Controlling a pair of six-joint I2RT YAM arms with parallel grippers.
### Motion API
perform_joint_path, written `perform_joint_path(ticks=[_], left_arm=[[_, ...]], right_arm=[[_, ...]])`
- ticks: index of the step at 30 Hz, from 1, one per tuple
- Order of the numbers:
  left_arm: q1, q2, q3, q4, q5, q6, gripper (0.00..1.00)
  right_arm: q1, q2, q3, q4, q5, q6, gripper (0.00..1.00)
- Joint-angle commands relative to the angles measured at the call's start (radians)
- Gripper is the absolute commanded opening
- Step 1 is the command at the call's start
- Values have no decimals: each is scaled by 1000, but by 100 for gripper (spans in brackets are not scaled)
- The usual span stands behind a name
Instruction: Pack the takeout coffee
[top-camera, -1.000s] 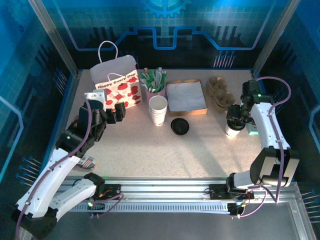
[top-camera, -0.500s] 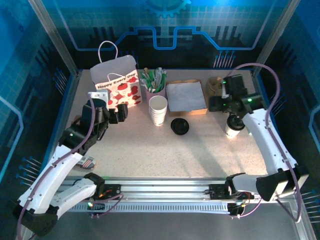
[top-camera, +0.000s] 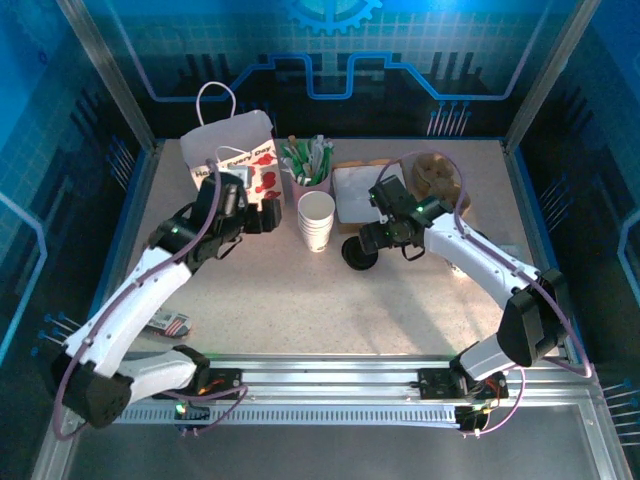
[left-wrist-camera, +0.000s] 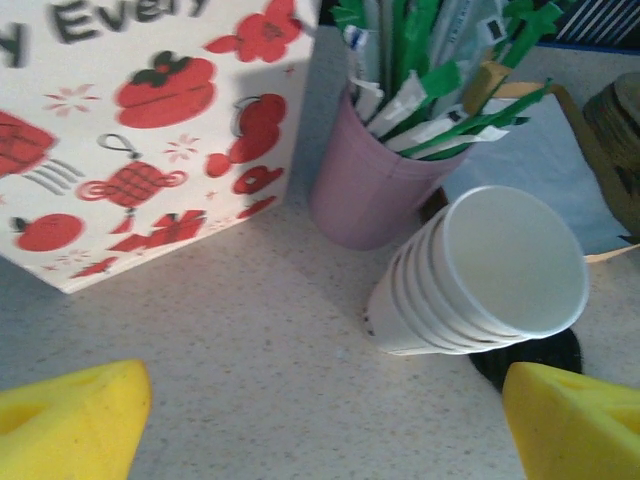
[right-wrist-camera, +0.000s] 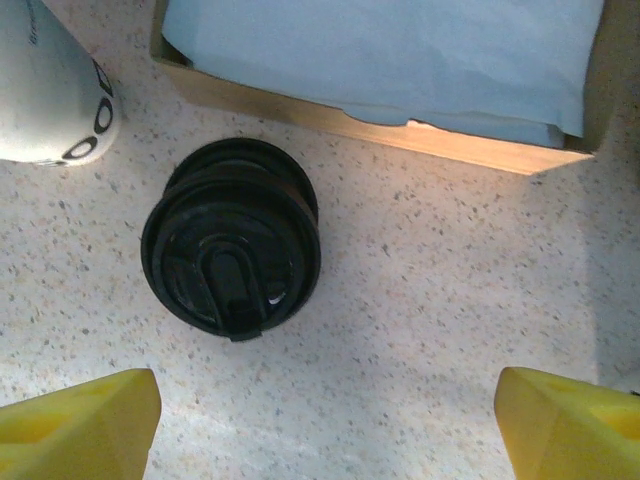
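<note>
The takeout coffee is mostly hidden; my right forearm crosses the table right of the lid. A round black lid lies flat on the speckled table. My right gripper hovers open just on the near side of it, with nothing between the yellow fingertips. My left gripper is open over bare table, between the gift bag and the stack of nested white cups.
A pink cup of green-white sticks stands behind the stack. A napkin box sits just behind the lid, brown pulp carriers at the back right. A small packet lies near the left front.
My right arm swung left, away from the single white cup at the right, and now hovers by the black lid. My left arm reached forward and right toward the bag and the cup stack.
</note>
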Motion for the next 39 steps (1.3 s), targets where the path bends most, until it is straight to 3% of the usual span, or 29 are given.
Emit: perform_joint_path(ticks=[1,9,21,25,29,39], left_arm=[[-30,89,106,-82,38,-54,88],[-51,320,304,-203,37,-114,68],[-84,558,468,-298,22,-146,48],[-84,590,489,-304,9,-150,43],[-84,611,515,-316,-4,-148,30],[-86,647,555,-345,-15,-136,20]], right_arm=[[2,-58,-50,92,-29,14,88],[-1,-178,-104,110,-52,-10,89],[-12,-368,-166,98,-84,-53,90],[-12,-384,-179,109,-102,-54,90],[-12,-386,-180,113,-121,-55,90],[-12,-394,-188,123,-139,-56,90]])
